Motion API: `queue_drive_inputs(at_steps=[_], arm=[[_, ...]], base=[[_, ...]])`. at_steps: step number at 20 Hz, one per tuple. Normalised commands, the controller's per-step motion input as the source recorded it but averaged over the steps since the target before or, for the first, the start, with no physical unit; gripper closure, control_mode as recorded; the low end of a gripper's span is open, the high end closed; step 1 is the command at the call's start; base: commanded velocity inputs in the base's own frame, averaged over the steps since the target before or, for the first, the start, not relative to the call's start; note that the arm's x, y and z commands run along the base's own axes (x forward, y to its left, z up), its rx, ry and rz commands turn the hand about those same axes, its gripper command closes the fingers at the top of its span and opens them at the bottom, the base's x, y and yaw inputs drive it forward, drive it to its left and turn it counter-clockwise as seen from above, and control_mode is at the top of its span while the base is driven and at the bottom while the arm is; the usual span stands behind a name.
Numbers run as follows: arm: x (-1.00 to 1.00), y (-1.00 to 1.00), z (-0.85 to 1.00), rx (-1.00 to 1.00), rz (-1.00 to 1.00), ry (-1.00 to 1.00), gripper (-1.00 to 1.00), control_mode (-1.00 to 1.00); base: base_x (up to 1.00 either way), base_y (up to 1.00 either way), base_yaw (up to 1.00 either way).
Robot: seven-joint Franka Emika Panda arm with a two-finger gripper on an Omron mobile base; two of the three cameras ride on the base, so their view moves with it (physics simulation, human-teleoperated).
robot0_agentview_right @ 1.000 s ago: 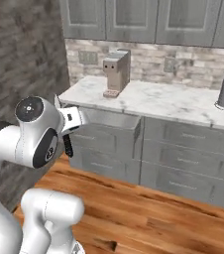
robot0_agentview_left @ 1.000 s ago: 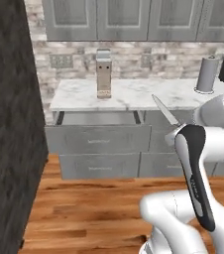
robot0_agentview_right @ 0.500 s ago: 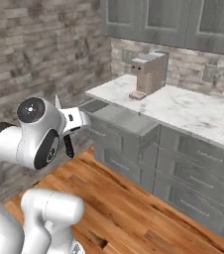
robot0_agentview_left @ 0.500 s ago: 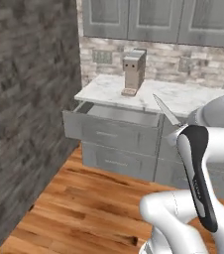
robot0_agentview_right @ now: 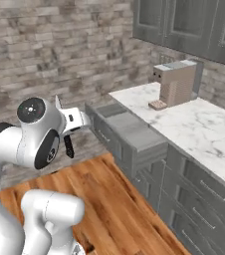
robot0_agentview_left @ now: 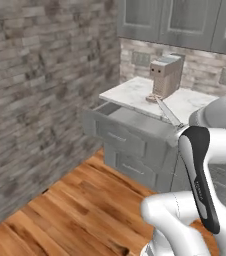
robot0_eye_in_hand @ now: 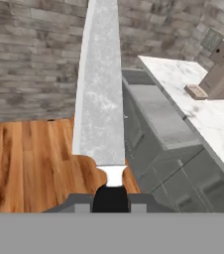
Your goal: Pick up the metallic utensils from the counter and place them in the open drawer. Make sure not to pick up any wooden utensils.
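Brick wall point(robot0_agentview_left: 40, 90) stood at left. Fingers point(robot0_eye_in_hand: 111, 197) were clamped on the knife point(robot0_eye_in_hand: 100, 94) at its black handle, silver blade pointing straight out from the hand, held in the air above the wood floor point(robot0_eye_in_hand: 29, 158). In the left base view the knife blade point(robot0_agentview_left: 168, 112) stuck up beside the arm. Open drawer point(robot0_agentview_right: 129, 130) sat to the right of the blade, grey inside visible. Marble surface point(robot0_agentview_right: 199, 132) further right carried a tan coffee machine point(robot0_agentview_right: 176, 82).
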Motion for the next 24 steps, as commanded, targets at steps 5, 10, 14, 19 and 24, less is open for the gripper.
queue_drive_inputs(at_steps=[5, 10, 14, 19, 24], arm=[[0.00, 0.00, 0.00, 0.00, 0.00, 0.00, 1.00, 1.00], [0.00, 0.00, 0.00, 0.00, 0.00, 0.00, 1.00, 1.00], [0.00, 0.00, 0.00, 0.00, 0.00, 0.00, 1.00, 1.00], [0.00, 0.00, 0.00, 0.00, 0.00, 0.00, 1.00, 1.00], [0.00, 0.00, 0.00, 0.00, 0.00, 0.00, 1.00, 1.00]], base=[[0.07, -0.97, 0.46], [0.00, -0.77, 0.31], [0.04, -0.66, 0.24], [0.26, -0.34, 0.26], [0.00, -0.53, 0.26]])
